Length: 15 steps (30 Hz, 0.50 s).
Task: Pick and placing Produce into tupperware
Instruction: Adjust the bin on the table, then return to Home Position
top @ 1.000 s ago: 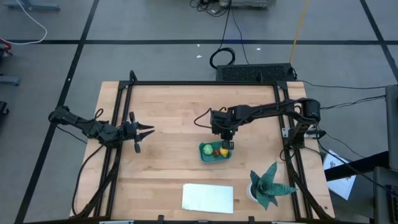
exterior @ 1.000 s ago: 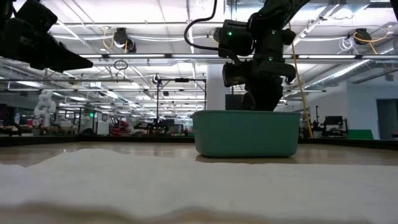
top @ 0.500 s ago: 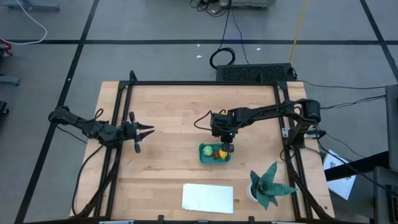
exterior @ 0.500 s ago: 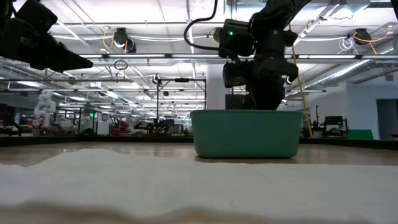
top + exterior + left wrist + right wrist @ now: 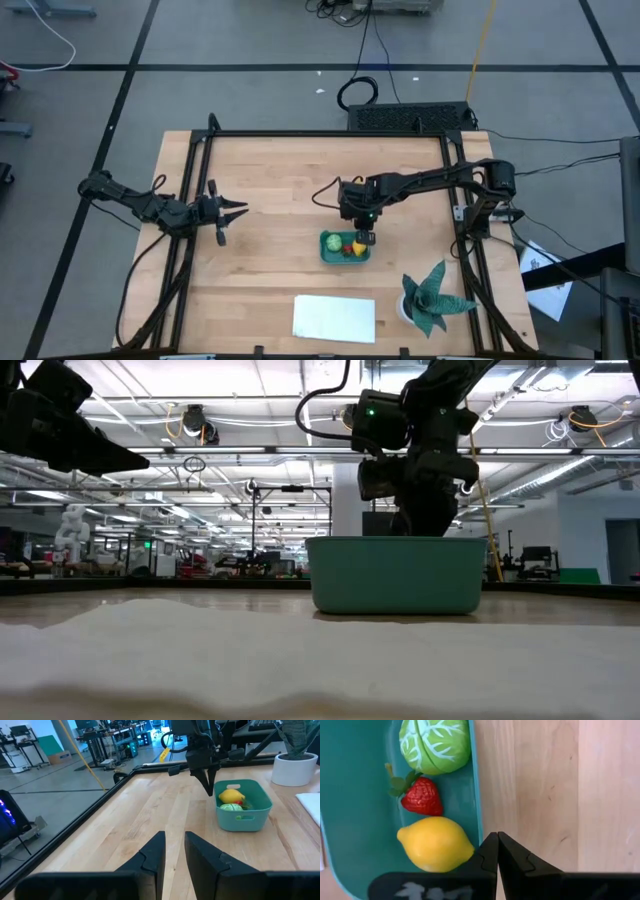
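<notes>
The teal tupperware (image 5: 345, 246) (image 5: 395, 575) stands on its base right of the table's middle. Inside it lie the yellow lemon (image 5: 435, 844), the red strawberry-like piece (image 5: 422, 796) and the round light-green piece (image 5: 435, 745). My right gripper (image 5: 366, 238) (image 5: 497, 851) is shut and points down just outside the tub's far-right rim (image 5: 210, 790); its tips are clear of the produce. My left gripper (image 5: 235, 210) (image 5: 174, 847) waits open above the table's left part, pointing toward the tub.
A flat white sheet (image 5: 334, 317) lies near the table's near edge, in front of the tub. A spiky green plant in a white pot (image 5: 432, 297) stands at the near right. Black frame rails (image 5: 190, 200) run along the table's sides. Bare wood lies between the two grippers.
My right gripper has drawn back a little from over the tub's inside toward its far-right rim, staying shut. In the low view the tub has shifted slightly. My left arm has kept still.
</notes>
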Each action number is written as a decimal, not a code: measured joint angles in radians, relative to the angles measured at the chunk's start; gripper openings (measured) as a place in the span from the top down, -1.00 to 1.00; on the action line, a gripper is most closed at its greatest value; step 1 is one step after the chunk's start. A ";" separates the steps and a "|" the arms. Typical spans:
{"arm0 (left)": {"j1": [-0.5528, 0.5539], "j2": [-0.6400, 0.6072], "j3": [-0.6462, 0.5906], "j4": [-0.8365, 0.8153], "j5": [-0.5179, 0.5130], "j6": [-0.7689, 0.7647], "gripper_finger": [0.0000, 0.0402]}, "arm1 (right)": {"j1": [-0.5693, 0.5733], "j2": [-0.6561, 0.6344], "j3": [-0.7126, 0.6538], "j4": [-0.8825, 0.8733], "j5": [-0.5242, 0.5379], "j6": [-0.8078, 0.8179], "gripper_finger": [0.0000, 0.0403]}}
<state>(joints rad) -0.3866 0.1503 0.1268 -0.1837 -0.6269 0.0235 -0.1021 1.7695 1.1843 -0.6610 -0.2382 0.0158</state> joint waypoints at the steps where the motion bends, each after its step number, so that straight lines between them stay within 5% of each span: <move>1: 0.000 0.000 0.000 0.000 0.000 0.000 0.61 | 0.002 0.000 0.000 -0.002 0.000 0.000 1.00; 15: 0.000 0.000 0.000 0.000 0.000 -0.001 0.61 | 0.003 0.000 0.000 0.011 0.018 -0.002 1.00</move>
<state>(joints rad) -0.3866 0.1505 0.1268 -0.1837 -0.6267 0.0223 -0.0986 1.7695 1.1843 -0.6497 -0.2197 0.0142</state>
